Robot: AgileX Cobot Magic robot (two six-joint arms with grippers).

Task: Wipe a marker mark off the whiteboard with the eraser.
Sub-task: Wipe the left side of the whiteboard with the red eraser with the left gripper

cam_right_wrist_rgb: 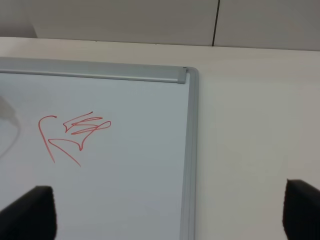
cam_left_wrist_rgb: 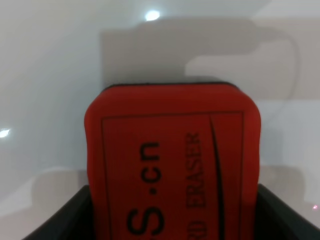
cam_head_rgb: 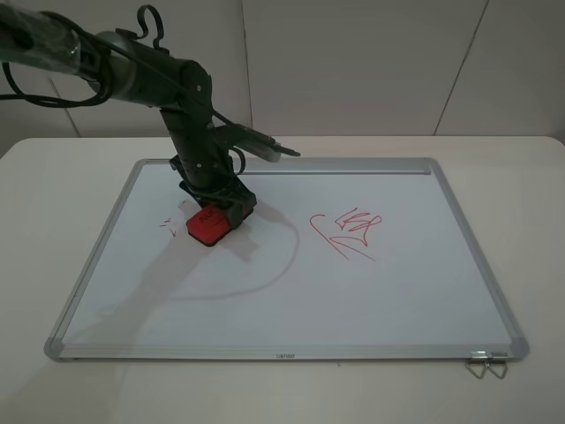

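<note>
Left end effector [cam_head_rgb: 216, 212] clamped on eraser [cam_head_rgb: 207, 226], on whiteboard [cam_head_rgb: 397, 291]: best keep felt flat, sweep over marker mark [cam_head_rgb: 168, 226] alongside. Right end effector [cam_right_wrist_rgb: 167, 210] wide apart, empty.

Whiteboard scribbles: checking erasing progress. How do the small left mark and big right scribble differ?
The marker mark is a few short strokes; the larger scribble is wide, with a hook and diagonals. The marker mark lies beside the eraser; the larger scribble lies well clear. Both are red.

Larger red scribble [cam_head_rgb: 351, 228] with hook, diagonals; cream table [cam_head_rgb: 538, 230]; grey panelled wall [cam_head_rgb: 353, 62].
</note>
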